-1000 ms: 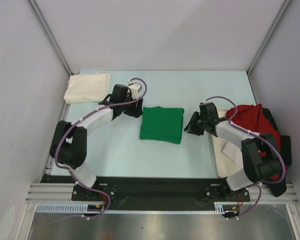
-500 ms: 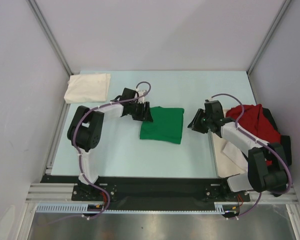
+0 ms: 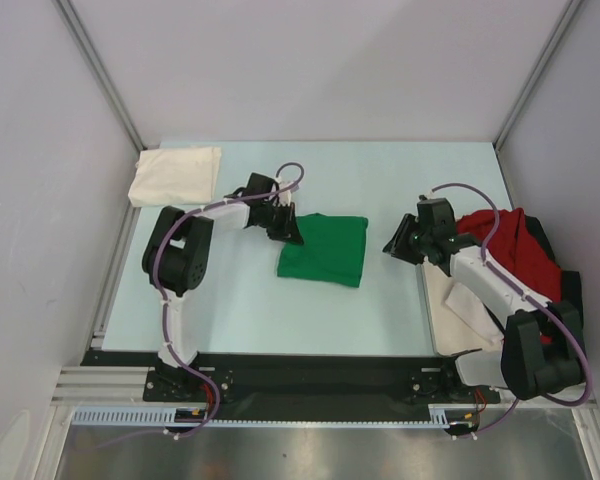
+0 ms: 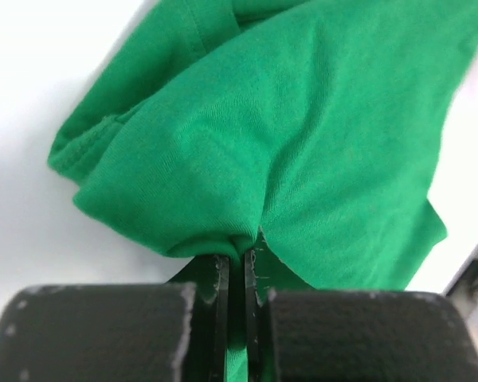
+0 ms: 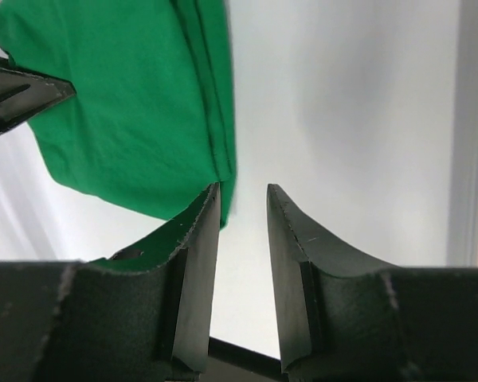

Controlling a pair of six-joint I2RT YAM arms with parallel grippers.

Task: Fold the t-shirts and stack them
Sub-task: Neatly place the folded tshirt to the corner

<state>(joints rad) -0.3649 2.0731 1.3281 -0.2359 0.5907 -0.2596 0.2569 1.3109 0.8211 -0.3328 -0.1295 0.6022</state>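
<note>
A folded bright green t-shirt (image 3: 327, 252) lies mid-table. My left gripper (image 3: 292, 234) is at its back left corner, shut on a pinch of the green fabric (image 4: 247, 159); the left wrist view shows the cloth bunched between the closed jaws (image 4: 243, 259). My right gripper (image 3: 392, 246) hovers just right of the shirt, open with nothing between its fingers (image 5: 243, 188), and the shirt's hemmed edge (image 5: 215, 119) lies just ahead of its left finger. A folded cream-white t-shirt (image 3: 176, 174) rests at the back left. A crumpled red t-shirt (image 3: 512, 250) lies on a dark one (image 3: 570, 292) at the right.
A pale flat piece (image 3: 458, 300) lies under the right arm beside the red heap. Grey walls and metal posts close in the table on the left, back and right. The arms' black base rail (image 3: 300, 375) runs along the near edge.
My left gripper slid right onto the green shirt's back left corner and shut on it. The right gripper drifted slightly right, still open.
</note>
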